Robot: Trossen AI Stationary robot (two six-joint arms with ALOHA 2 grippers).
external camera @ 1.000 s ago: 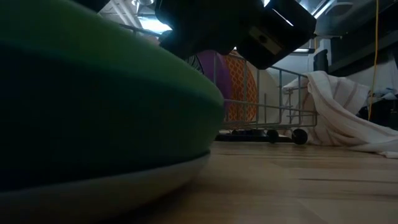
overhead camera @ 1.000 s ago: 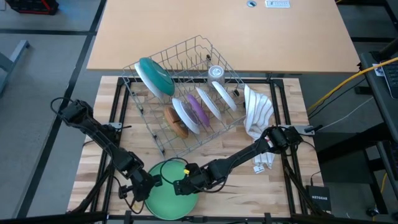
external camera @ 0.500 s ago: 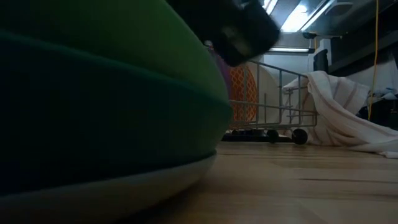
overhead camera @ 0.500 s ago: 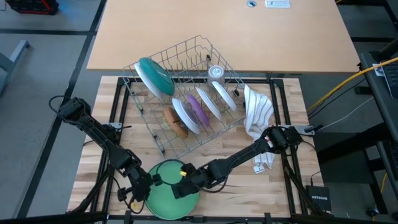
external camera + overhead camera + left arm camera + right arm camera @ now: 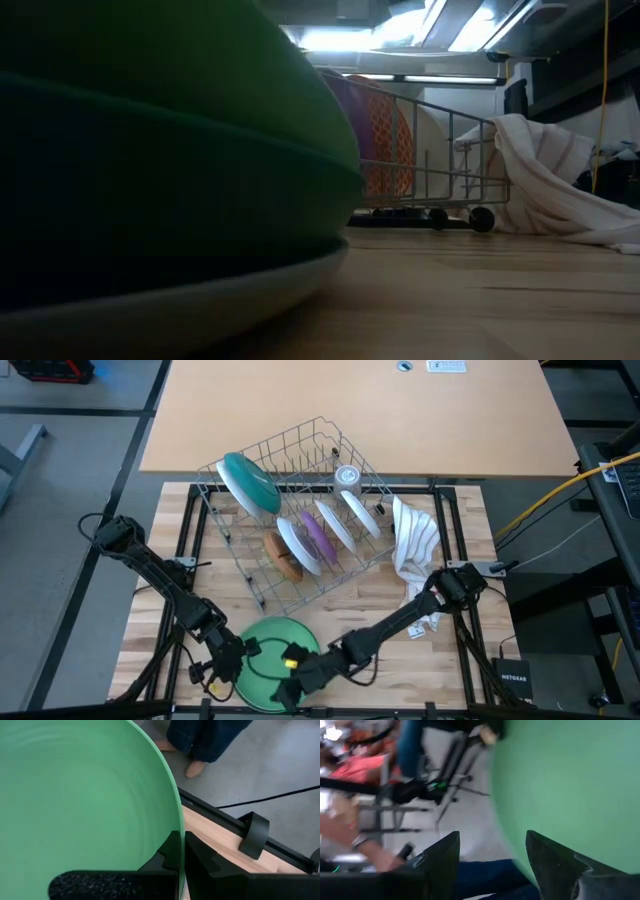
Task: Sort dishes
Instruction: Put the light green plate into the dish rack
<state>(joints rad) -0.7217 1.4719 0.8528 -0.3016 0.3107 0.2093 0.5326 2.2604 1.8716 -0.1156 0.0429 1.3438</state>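
Observation:
A green plate lies on top of a stack with a white plate at the bottom, at the table's near edge. My left gripper is at the green plate's left rim and shut on it. My right gripper is open at the plate's near rim; in its wrist view the green plate fills the side past one finger. I cannot tell whether it touches the plate. A teal plate and several smaller white, purple and brown dishes stand on edge in the wire rack. My left gripper holds the green plate by its left rim, one finger inside the plate and one outside. The fingers slant down from the table's left side. The plate's held rim is raised off the stack beneath it.
A white striped cloth lies right of the rack. A clear glass stands in the rack's far corner. A person's legs and feet show on the floor beyond the near edge. There is bare table to the right of the stack.
My right gripper has gone from over the green plate's right part toward the table's near edge and now sits at the plate's near rim. It has dropped out of the low view. My left gripper has raised the green plate's rim.

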